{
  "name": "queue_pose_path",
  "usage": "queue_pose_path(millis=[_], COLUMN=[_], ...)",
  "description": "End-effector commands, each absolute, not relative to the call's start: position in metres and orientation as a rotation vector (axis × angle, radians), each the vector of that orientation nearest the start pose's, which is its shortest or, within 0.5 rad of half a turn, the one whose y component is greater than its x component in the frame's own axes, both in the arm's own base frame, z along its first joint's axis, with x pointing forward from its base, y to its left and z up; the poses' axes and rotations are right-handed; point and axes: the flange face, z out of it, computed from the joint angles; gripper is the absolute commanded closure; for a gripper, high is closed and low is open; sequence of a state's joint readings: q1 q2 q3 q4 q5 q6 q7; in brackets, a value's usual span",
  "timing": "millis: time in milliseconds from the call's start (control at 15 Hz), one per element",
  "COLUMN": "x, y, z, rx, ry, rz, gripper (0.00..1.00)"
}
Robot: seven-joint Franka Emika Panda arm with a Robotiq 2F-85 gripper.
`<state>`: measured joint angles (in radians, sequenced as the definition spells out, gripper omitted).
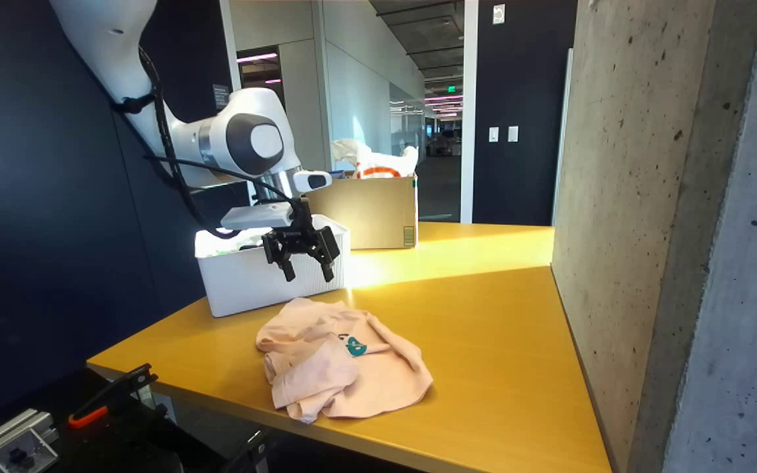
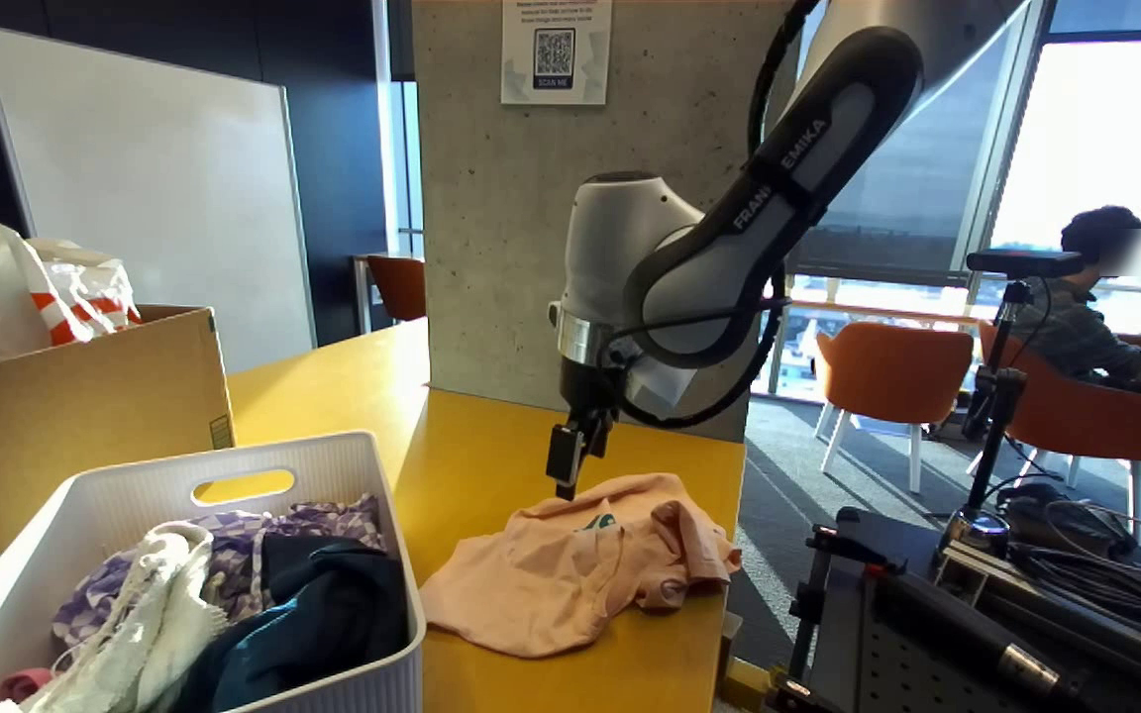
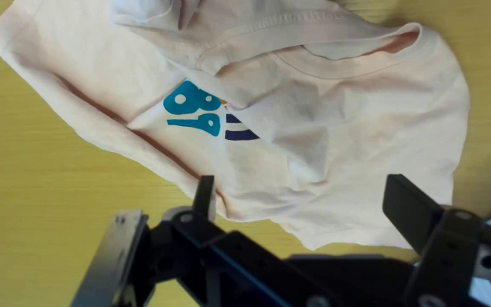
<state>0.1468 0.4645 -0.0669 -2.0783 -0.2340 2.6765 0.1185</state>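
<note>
In both exterior views we see the shirt [image 1: 378, 378] lying crumpled on the desk [image 1: 497, 328], the bin [image 1: 244, 286] just beside it, and our fingers [image 1: 331, 243] hanging above it, apart from the cloth. In an exterior view the shirt's thick bunch [image 2: 674, 560] sits right at the desk's edge, so we judge that any pull should run from there in toward the rest of the shirt, lest its weight drag it off. In the wrist view our fingers stand wide apart with nothing held: one tip shows over the shirt's long folded edge, the other over its flatter cloth, with the print [image 3: 192, 106] and collar [image 3: 348, 70] on the shirt beyond the tips. To get a sound hold, we would come straight down and set both tips astride a raised fold, since flat cloth would probably slip out; then press only lightly on the desk, close slowly, and raise a little, checking how many layers came along.
</note>
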Motion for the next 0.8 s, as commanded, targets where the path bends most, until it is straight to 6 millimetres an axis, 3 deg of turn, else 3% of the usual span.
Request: queue_pose_path(millis=[0,333,733], x=[0.626,0.674,0.711], y=[0.073,0.097,0.117], z=[0.198,0.199,0.165], rx=[-3.296,-3.234,-3.078], ry=[-0.585,-0.845,-1.016], rz=[-0.269,-0.4,-0.449], gripper=[0.0,0.0,0.0])
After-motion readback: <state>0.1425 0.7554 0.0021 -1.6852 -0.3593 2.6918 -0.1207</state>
